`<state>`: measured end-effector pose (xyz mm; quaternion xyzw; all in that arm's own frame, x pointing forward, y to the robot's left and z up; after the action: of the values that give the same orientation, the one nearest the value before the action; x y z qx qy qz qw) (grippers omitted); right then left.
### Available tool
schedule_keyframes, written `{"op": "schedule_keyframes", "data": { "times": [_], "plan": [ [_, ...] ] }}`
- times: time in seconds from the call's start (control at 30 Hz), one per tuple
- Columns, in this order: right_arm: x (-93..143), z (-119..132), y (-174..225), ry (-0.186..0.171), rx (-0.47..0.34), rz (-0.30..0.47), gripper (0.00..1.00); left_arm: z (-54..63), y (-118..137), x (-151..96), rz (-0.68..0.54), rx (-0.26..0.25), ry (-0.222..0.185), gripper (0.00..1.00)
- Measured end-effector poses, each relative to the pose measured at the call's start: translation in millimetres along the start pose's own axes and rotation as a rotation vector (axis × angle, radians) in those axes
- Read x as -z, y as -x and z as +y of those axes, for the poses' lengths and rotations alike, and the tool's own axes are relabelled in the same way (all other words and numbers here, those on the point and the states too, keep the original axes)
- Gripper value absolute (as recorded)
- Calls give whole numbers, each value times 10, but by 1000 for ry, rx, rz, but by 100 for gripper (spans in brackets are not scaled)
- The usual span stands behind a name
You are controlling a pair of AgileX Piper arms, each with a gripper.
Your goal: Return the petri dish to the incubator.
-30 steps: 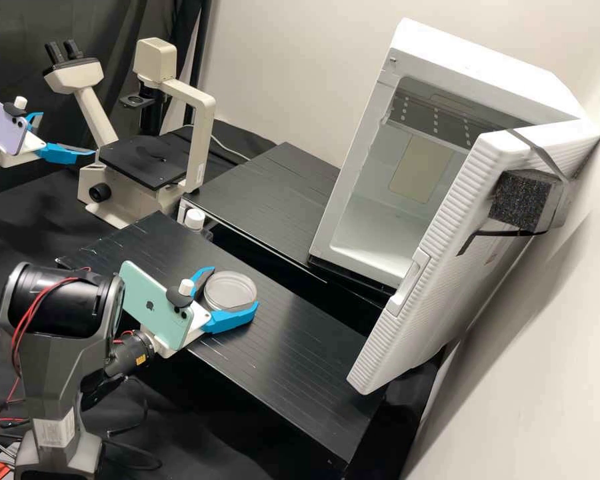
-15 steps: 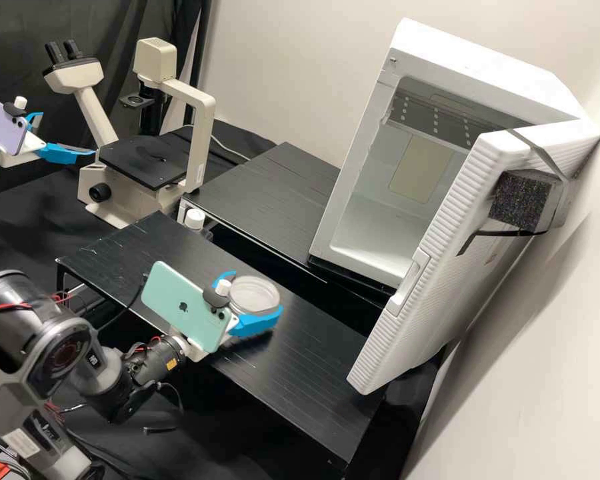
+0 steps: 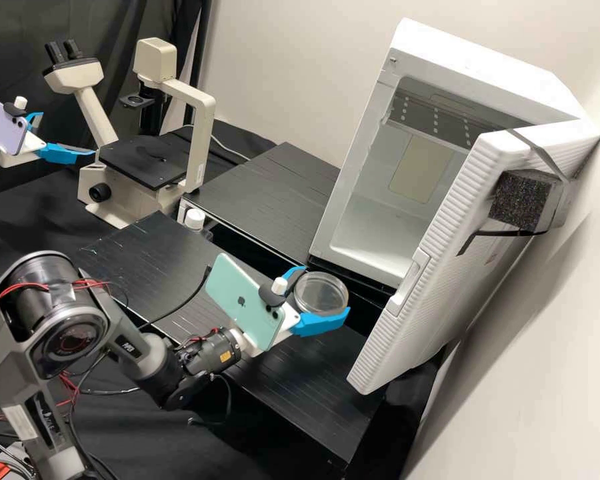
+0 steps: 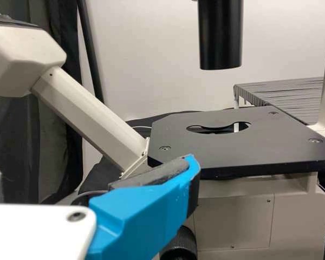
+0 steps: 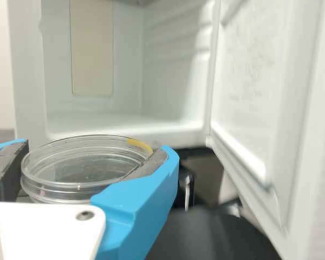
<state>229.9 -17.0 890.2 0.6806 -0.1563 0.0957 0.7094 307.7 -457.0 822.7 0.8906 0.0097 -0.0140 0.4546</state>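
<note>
Holding the clear petri dish (image 3: pixel 321 293) roughly level, our right gripper (image 3: pixel 327 288) sits just right of centre in the high view. Its 2 blue fingers are closed in on opposite sides of the rim, parted only by the dish's width. The dish is outside the white incubator (image 3: pixel 477 60), whose door (image 3: pixel 440 220) stands open at the right of the frame. In the upper left, our left gripper (image 3: pixel 67 133) has its 2 fingers apart and nothing between them, beside the stage (image 3: pixel 143 160) of the inverted microscope.

We judge this to be the carrying step: the grasp is made, and the insertion remains. Next we would line the dish up with the opening, bring it over the lower lip (image 5: pixel 179 132), and keep our right gripper's outer finger clear of the door. The dish should stay level, since a tilt could shift its lid or contents. Once inside, we would lower it onto the incubator floor (image 3: pixel 367 243), then spread the fingers and back straight out.
</note>
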Motion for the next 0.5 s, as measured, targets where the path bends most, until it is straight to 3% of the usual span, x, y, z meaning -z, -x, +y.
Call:
{"op": "schedule_keyframes", "data": {
  "times": [0.27,0.5],
  "plan": [
    [58,123,-637,-20,-76,71,0,0,0,0,0,0,0,100],
    [88,180,-1209,-25,-87,66,0,0,0,0,0,0,0,100]
  ]
}}
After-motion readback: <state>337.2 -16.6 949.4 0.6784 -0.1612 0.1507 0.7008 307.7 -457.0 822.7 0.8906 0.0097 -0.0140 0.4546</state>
